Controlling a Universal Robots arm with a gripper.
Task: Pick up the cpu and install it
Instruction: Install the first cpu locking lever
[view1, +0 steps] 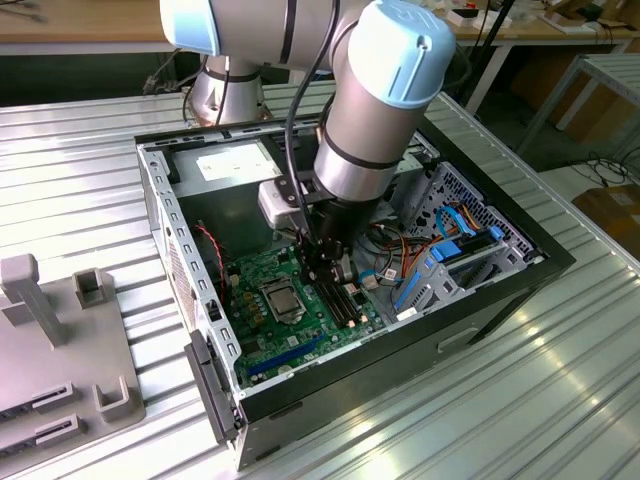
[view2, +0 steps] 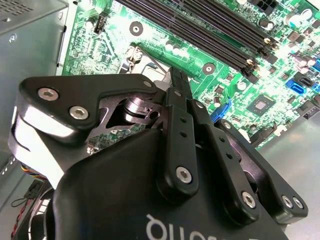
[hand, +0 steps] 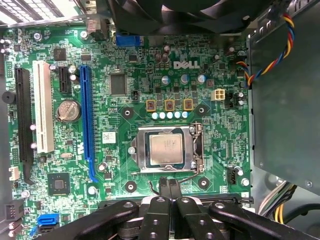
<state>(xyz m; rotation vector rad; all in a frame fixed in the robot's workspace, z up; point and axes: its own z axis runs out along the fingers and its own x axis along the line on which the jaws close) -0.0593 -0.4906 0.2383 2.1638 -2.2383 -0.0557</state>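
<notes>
Exterior view, left to right: grey fixture block (view1: 60, 370) on the ribbed metal counter (view1: 560, 400), then the open computer case (view1: 190, 300) with its side panel off. Inside the case: green motherboard (view1: 290, 320) on the floor of the case, power supply (view1: 225, 165) at the far end, drive cage with blue tabs (view1: 460, 250) toward the exterior view's right, orange and blue cables beside it.

The cpu (view1: 276, 297) sits in the socket frame (hand: 145, 155) on the motherboard, silver face up (hand: 166, 149); frame lies flat around it. In the first wrist view a long blue slot (hand: 86, 120) and a white slot (hand: 44, 107) lie to one side of the socket, coin battery (hand: 67, 111) between them.

The claw (hand: 169, 186) hangs inside the case just above the board, near the socket edge, not touching the cpu. Its fingers (view2: 179, 90) are pressed together, nothing between them; claw closed and empty.
</notes>
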